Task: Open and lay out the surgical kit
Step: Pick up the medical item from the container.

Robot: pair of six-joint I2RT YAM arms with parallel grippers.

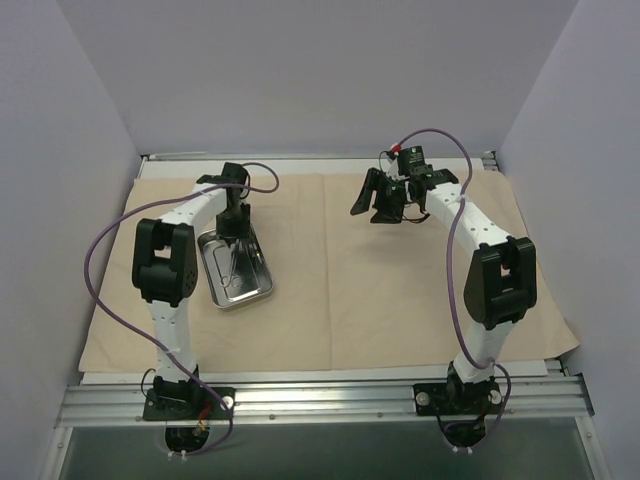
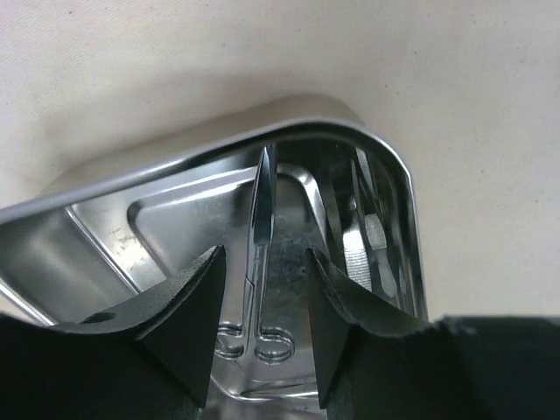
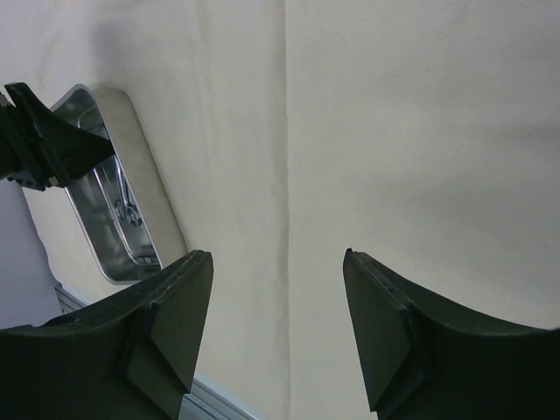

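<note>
The steel tray (image 1: 250, 285) sits left of centre in the overhead view, lying on the cloth wrap (image 1: 330, 290) with its long side tilted slightly off the frame's vertical. It is shallow and shiny, with rounded corners and a rolled rim. In the left wrist view a ring-handled instrument (image 2: 262, 219) lies lengthwise on the tray floor, its slim tip toward the far wall and its two finger loops at the bottom of the frame. A few more thin instruments (image 2: 367, 232) lie along the right wall; they blur into their reflections and cannot be counted.

The cloth is beige, spread flat, and covers most of the table surface. A straight fold crease runs up the middle of the frame, and the lower right corner droops past the edge.

The left gripper (image 1: 236, 228) hangs over the tray's upper end. Its jaws are partly open on either side of the ring-handled instrument and grip nothing. The right gripper (image 1: 378, 212) hovers above bare cloth in the upper right, its jaws apart and empty. Its own camera shows only cloth between them.
</note>
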